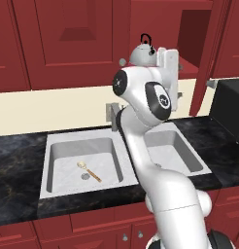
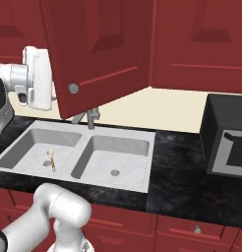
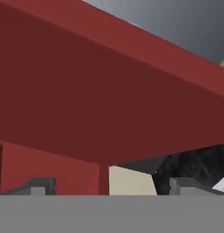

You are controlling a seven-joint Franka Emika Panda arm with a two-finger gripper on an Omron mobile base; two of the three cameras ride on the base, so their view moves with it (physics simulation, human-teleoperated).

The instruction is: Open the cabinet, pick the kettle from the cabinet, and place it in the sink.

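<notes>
Inside, kettle [image 1: 142,52] sits in cabinet [image 1: 199,29]; spoon [image 1: 88,170] in sink [image 1: 58,146]

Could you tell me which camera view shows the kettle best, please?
The left base view: the kettle sits in the open cabinet, its black handle and dome clear above the arm. In the right base view the swung-out door stands before that spot.

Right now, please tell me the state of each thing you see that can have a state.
cabinet: right door swung open, left door shut
kettle: upright on the cabinet shelf, not held
sink: dry, a spoon lying in the left basin
faucet: off
gripper: open, empty
</notes>
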